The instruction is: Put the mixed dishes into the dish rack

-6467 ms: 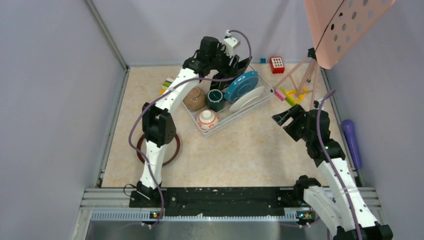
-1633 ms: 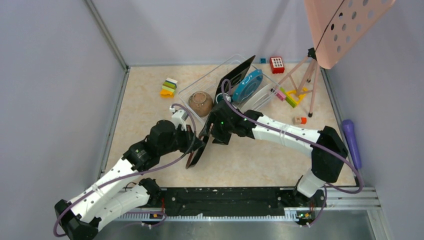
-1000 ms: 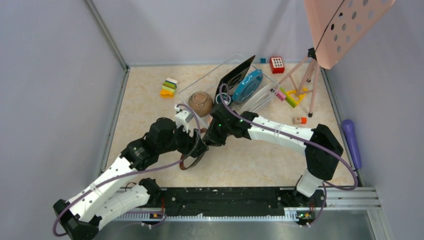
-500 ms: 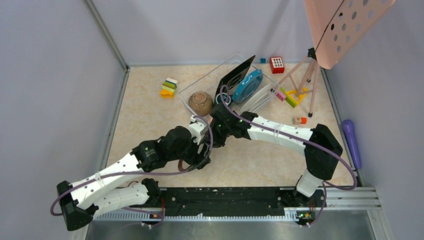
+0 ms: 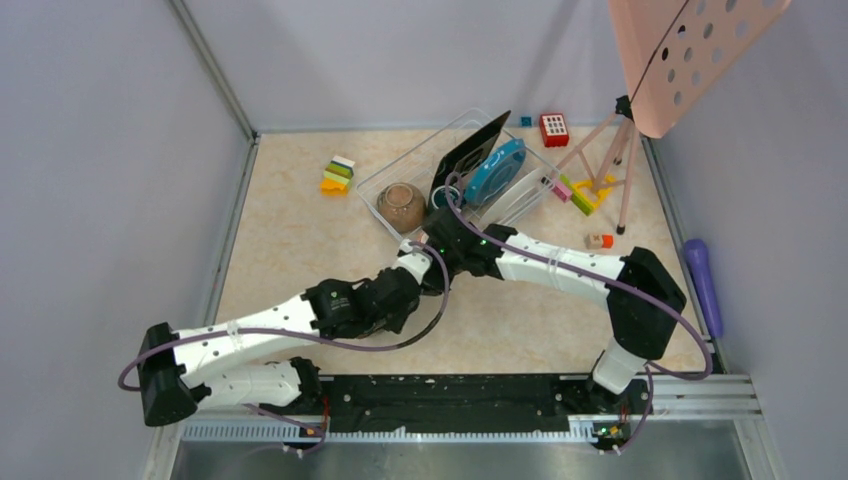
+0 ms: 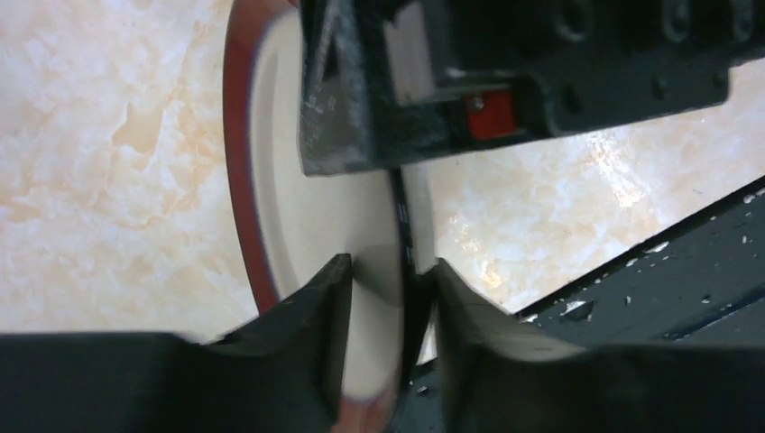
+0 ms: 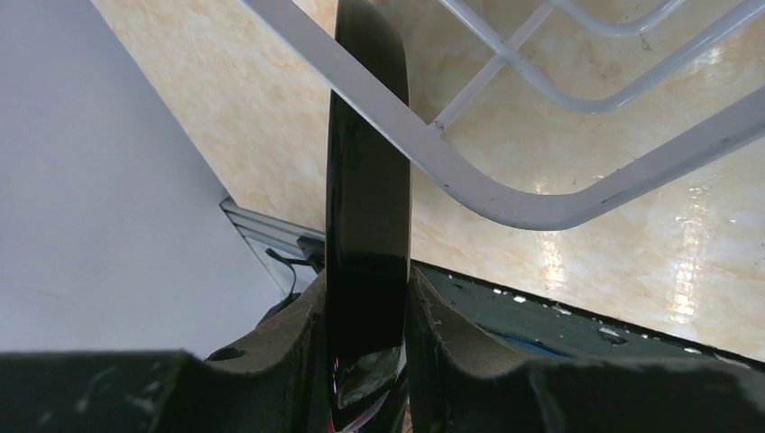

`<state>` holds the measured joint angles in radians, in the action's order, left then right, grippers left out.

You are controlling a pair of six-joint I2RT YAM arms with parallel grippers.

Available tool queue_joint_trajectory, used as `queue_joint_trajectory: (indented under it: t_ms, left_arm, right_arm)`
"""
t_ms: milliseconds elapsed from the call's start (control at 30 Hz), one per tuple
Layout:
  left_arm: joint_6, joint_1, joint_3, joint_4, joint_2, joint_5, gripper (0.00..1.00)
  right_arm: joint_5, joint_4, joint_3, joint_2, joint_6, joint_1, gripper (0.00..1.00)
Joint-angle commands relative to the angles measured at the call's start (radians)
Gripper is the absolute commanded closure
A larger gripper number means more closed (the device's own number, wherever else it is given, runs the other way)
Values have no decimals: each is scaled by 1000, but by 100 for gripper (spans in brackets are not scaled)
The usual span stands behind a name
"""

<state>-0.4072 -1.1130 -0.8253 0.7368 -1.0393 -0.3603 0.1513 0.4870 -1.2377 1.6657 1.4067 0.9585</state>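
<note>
The dark red-rimmed round plate [image 6: 298,180] stands on edge between both grippers, its cream face toward the left wrist view and its glossy dark back [image 7: 365,180] filling the right wrist view. My right gripper [image 7: 365,289] is shut on its rim, just outside the dish rack's white wire [image 7: 505,194]. My left gripper [image 6: 390,271] straddles the rim lower down, with both fingers still closing on it. From above the arms meet at mid-table: left gripper [image 5: 412,268], right gripper [image 5: 447,255], with the plate hidden beneath them. The dish rack [image 5: 410,145] holds a brown bowl [image 5: 402,205], black square plate [image 5: 470,152] and blue plate [image 5: 497,168].
Colourful toy blocks [image 5: 337,174] lie left of the rack, more blocks [image 5: 580,190] and a red keypad toy [image 5: 553,129] to its right. A pink perforated panel [image 5: 690,50] on a tripod stands at the back right. A black rail [image 5: 450,390] runs along the near edge.
The left arm moved from the rack to mid-table and its jaws narrowed around the plate's rim. The right arm came in from the right and closed on the plate by the rack.
</note>
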Motion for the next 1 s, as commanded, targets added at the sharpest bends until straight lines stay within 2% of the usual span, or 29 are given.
queue_joint_trajectory:
  t_ms: [0, 33, 67, 100, 133, 200, 300, 333, 433, 667, 767, 900, 967]
  left_arm:
    - [-17, -8, -92, 53, -45, -110, 71]
    - [-13, -7, -108, 65, -55, -114, 83]
    - [-7, -7, -123, 76, -64, -114, 98]
    - [-5, -7, -138, 87, -74, -106, 100]
    - [-5, -7, -153, 99, -85, -101, 100]
    - [-23, -7, -192, 142, -110, -100, 100]
    - [-63, -7, -242, 226, -132, -139, 100]
    - [-68, -7, -255, 243, -129, -149, 100]
    - [-70, -5, -298, 272, -96, -162, 100]
    - [20, 49, -419, 320, -14, -200, 100]
    - [94, 117, -481, 311, 1, -179, 100]
    - [230, 274, -527, 179, 4, -20, 100]
    - [276, 335, -574, 141, -30, 15, 100]
  right_arm:
    - [25, -80, -18, -54, 26, -12, 100]
    - [16, -77, -14, -60, 27, -15, 98]
    - [14, -78, -8, -68, 27, -20, 92]
    - [11, -81, 0, -77, 28, -25, 82]
    - [6, -90, 13, -95, 32, -31, 67]
    - [-11, -117, 47, -126, 37, -45, 48]
    - [-40, -119, 73, -171, 41, -68, 29]
    - [-49, -109, 76, -183, 38, -77, 25]
    - [-67, -83, 78, -220, 13, -97, 19]
    - [-171, -73, 130, -351, -99, -136, 18]
    - [-251, -82, 174, -436, -158, -146, 18]
    - [-330, -100, 236, -537, -256, -160, 19]
    - [-359, -94, 260, -581, -285, -167, 19]
